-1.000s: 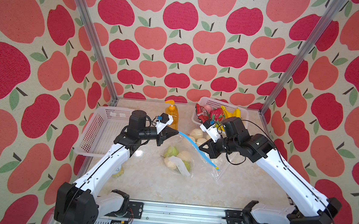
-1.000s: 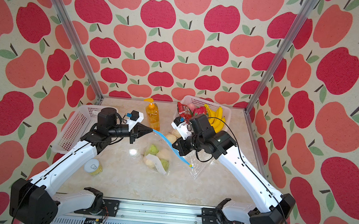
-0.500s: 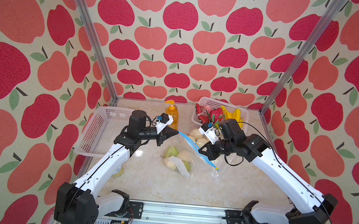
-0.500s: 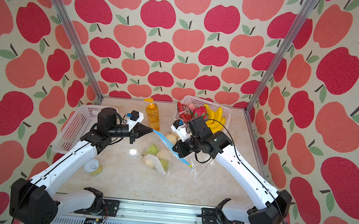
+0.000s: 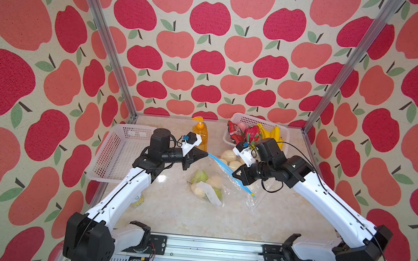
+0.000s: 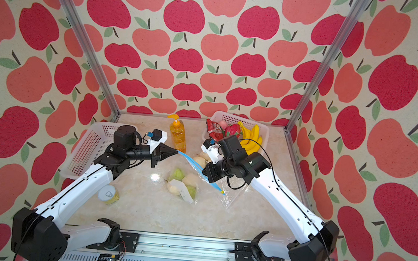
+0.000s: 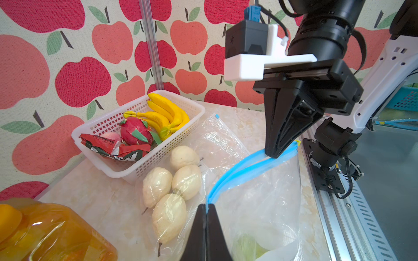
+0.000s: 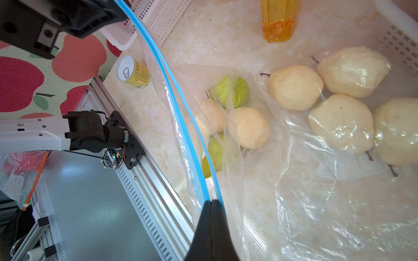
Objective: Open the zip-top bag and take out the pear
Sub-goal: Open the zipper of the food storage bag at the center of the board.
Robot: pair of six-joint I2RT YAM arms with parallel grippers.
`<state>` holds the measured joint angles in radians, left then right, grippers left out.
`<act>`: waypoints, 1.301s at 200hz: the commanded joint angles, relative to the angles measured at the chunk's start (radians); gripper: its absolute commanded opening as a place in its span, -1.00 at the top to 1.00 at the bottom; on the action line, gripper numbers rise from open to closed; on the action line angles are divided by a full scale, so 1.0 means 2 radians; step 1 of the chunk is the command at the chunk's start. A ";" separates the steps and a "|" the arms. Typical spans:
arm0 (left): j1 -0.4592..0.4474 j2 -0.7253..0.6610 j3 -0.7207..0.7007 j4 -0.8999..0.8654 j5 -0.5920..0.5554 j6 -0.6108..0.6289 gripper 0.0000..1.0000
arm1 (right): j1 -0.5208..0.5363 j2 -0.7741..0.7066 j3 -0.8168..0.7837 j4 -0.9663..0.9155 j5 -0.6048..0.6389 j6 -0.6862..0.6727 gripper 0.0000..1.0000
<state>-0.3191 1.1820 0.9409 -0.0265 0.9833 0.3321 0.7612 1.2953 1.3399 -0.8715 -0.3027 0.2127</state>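
A clear zip-top bag [image 5: 239, 192] with a blue zip strip [image 5: 225, 169] hangs stretched between my two grippers above the table. Pale and green pears [image 5: 209, 184] and a white label sit in its low end. My left gripper [image 5: 204, 154] is shut on the far-left end of the strip [image 7: 216, 189]. My right gripper [image 5: 235, 176] is shut on the strip further along, near its front end [image 8: 204, 180]. Between the grips the two blue tracks run slightly apart. In both top views the bag sags to the table [image 6: 185, 186].
A second clear bag of pale pears [image 5: 229, 155] lies by the white basket [image 5: 247, 119] of bananas and dragon fruit at the back right. An orange pump bottle [image 5: 199, 135] stands at the back. An empty white basket [image 5: 113, 153] sits left, a yellow can [image 6: 108, 194] front left.
My right gripper has moved down and toward the front with the zip strip in it. The left arm has stayed put, still pinching the strip's end.
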 commanded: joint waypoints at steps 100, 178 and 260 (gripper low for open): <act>-0.005 -0.003 0.009 -0.010 0.011 0.009 1.00 | -0.015 0.003 -0.012 0.004 -0.074 -0.008 1.00; -0.009 0.001 0.010 -0.017 0.008 0.015 1.00 | -0.047 -0.001 0.012 -0.017 -0.054 -0.015 1.00; -0.010 0.002 0.010 -0.019 0.008 0.018 1.00 | -0.048 -0.010 -0.006 -0.018 -0.044 -0.025 1.00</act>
<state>-0.3347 1.1820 0.9409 -0.0349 0.9840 0.3431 0.6670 1.3014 1.3327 -0.8818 -0.4191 0.1909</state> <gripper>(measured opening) 0.053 0.045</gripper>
